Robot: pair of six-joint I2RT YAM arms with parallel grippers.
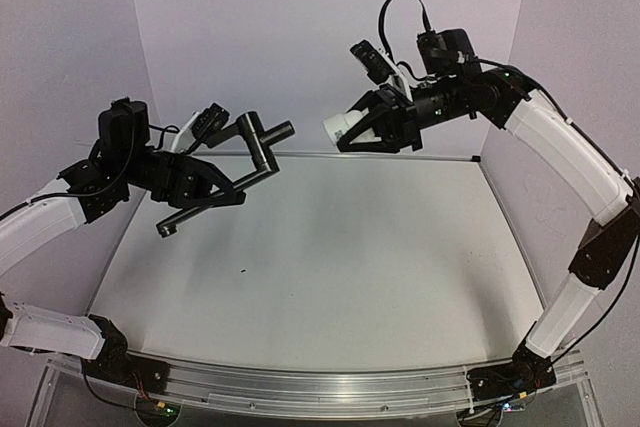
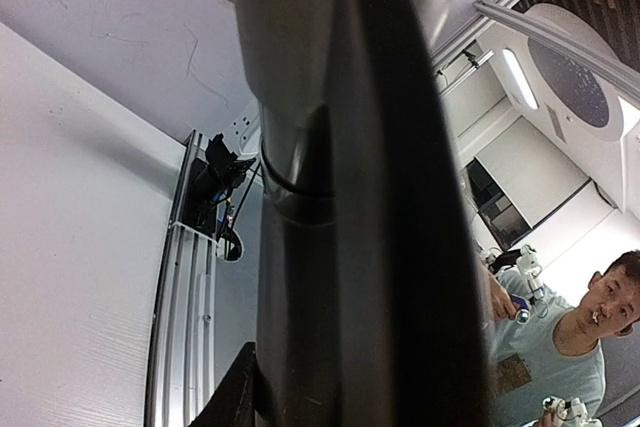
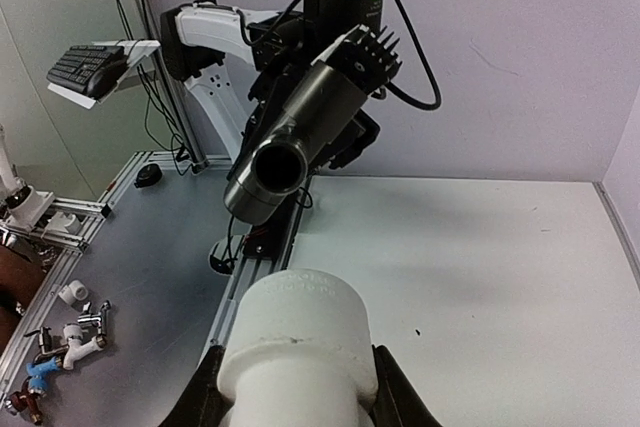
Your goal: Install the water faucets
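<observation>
On the left, your left hand (image 1: 222, 187) is closed around the black faucet pipe (image 1: 258, 143) and holds it in the air, above the left part of the desk (image 1: 350, 277). The open end of the pipe points to the right. There your right hand (image 1: 362, 133) grips the white fitting (image 1: 339, 125), near this end but not touching it.

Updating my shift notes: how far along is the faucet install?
Done: both parts are off the table. In hand: the left claw grips the black pipe, the right claw the white fitting. Remaining: a gap separates them, so they are not yet joined.
</observation>
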